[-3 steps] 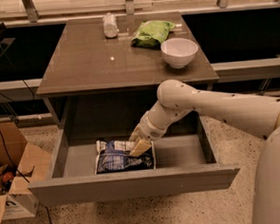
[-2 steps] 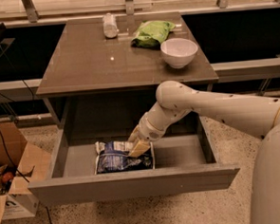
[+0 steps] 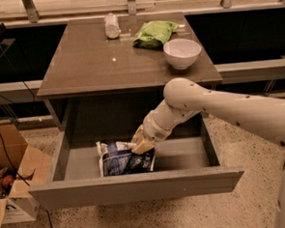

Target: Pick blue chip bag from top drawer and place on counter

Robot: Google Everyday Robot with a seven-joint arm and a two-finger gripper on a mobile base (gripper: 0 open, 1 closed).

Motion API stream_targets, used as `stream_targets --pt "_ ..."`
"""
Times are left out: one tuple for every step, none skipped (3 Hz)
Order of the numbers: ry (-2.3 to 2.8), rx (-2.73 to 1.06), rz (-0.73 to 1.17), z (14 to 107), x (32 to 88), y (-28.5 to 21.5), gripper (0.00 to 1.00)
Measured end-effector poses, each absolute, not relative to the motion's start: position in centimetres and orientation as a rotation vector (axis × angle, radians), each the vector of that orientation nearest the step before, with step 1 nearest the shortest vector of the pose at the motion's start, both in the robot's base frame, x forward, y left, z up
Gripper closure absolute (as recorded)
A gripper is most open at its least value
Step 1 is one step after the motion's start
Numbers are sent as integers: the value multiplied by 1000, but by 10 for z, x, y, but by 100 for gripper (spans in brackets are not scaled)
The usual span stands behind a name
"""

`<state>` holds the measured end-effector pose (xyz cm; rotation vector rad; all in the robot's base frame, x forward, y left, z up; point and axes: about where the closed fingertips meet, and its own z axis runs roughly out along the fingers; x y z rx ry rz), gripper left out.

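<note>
The blue chip bag point(image 3: 120, 161) lies crumpled on the floor of the open top drawer point(image 3: 137, 188), left of the middle. My gripper point(image 3: 142, 146) reaches down into the drawer from the right and sits on the bag's upper right edge, shut on it. The bag rests on the drawer floor. The counter point(image 3: 95, 60) is the brown-grey tabletop above the drawer.
On the counter stand a white bowl point(image 3: 182, 53) at the right, a light green snack bag point(image 3: 156, 33) behind it and a small white bottle point(image 3: 111, 26) lying at the back. A cardboard box point(image 3: 13, 182) stands on the floor at the left of the drawer.
</note>
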<state>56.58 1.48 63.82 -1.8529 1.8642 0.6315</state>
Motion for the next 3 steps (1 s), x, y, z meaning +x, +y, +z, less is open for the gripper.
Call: stream_targets --pt "1769 -1801 622 689 556 9 100" --pt "1689 -1780 597 738 550 -1 100" --pt "1534 -1850 406 855 553 -19 100"
